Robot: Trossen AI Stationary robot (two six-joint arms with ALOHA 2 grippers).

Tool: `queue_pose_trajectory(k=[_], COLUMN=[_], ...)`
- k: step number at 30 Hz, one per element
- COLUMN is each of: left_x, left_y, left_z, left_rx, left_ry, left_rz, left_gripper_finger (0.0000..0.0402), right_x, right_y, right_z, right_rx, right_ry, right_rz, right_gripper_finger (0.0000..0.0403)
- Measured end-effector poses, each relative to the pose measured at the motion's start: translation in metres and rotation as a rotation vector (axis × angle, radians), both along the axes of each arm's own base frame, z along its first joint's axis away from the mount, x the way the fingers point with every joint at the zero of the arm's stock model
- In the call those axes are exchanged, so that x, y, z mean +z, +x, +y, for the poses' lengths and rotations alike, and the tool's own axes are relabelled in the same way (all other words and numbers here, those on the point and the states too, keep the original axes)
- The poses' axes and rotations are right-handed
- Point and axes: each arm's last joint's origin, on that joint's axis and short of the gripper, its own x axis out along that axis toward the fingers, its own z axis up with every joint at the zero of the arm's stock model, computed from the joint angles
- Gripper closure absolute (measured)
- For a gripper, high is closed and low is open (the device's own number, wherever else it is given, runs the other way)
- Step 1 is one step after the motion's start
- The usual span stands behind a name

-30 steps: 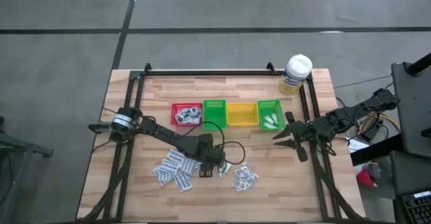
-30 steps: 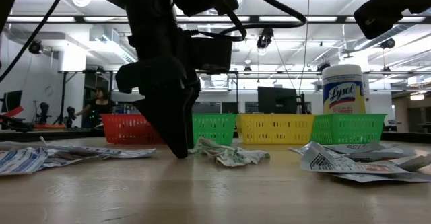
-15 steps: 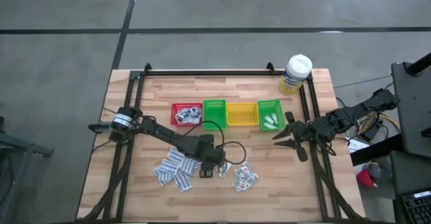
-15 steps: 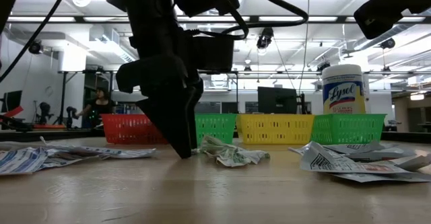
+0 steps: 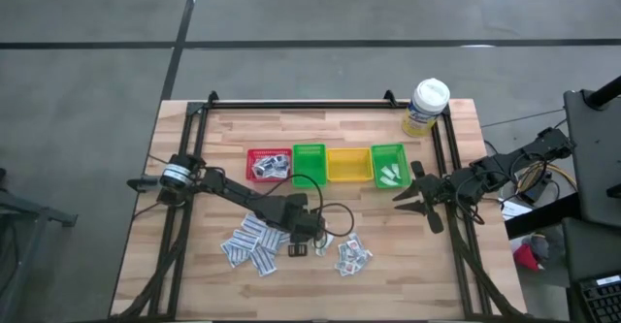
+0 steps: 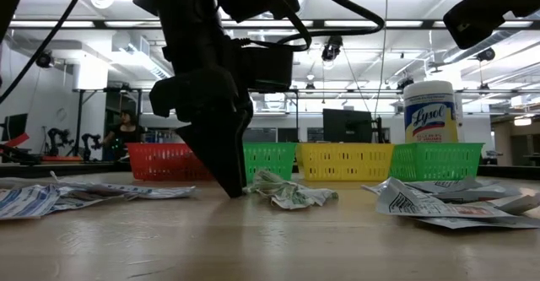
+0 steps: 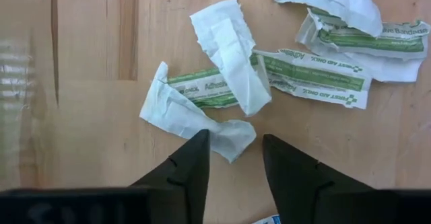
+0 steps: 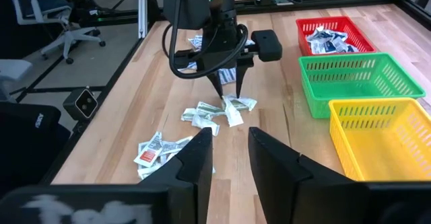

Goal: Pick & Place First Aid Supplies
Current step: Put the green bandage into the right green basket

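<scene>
Small white paper packets lie flat on the wooden table: a pile with blue and grey print (image 5: 250, 243) at the near left, another pile (image 5: 353, 254) at the near right, and crumpled green-printed ones (image 7: 313, 79) between them. My left gripper (image 7: 234, 140) points steeply down with its tips at the table (image 6: 230, 190), open. Its fingers stand on either side of the torn white end (image 7: 232, 135) of one green-printed packet (image 7: 202, 96). My right gripper (image 5: 403, 195) waits open by the table's right edge, with nothing between its fingers. My left gripper comes from above, slanting, with the packet's crumpled white end (image 7: 225, 131) in the gap between its two fingers. One fingertip (image 7: 201, 143) stands right at the paper's edge; whether it touches I cannot tell. The packet lies on the table.
Red (image 5: 269, 164), green (image 5: 309, 163), yellow (image 5: 348, 164) and green (image 5: 388, 165) mesh bins stand in a row at mid-table; the red one and the right green one hold packets. A white-capped bottle (image 5: 425, 107) stands at the far right corner. A black frame (image 5: 291, 103) borders the table.
</scene>
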Motion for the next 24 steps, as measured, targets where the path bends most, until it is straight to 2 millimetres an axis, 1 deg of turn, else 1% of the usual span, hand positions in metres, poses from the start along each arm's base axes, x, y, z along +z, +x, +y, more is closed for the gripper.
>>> queue_pose_trajectory(k=[7, 12, 19, 24], left_x=[0.0010, 0.0020, 0.0026, 0.0078], left_y=[0.0002, 0.0006, 0.0005, -0.0020], left_z=[-0.0002, -0.0007, -0.0008, -0.0015], left_rx=[0.006, 0.001, -0.003, -0.013], left_ry=[-0.006, -0.022, -0.035, -0.062], left_rz=[0.001, 0.002, 0.004, 0.029], left_gripper_finger=[0.0291, 0.0314, 0.0356, 0.0390], right_x=[0.0000, 0.0000, 0.0000, 0.0000], right_y=[0.0000, 0.0000, -0.0001, 0.0000], right_z=[0.0000, 0.0000, 0.0000, 0.0000], right_rx=[0.000, 0.000, 0.000, 0.000], right_ry=[0.000, 0.000, 0.000, 0.000], right_rz=[0.000, 0.000, 0.000, 0.000], right_gripper_finger=[0.0317, 0.0310, 0.0300, 0.0304])
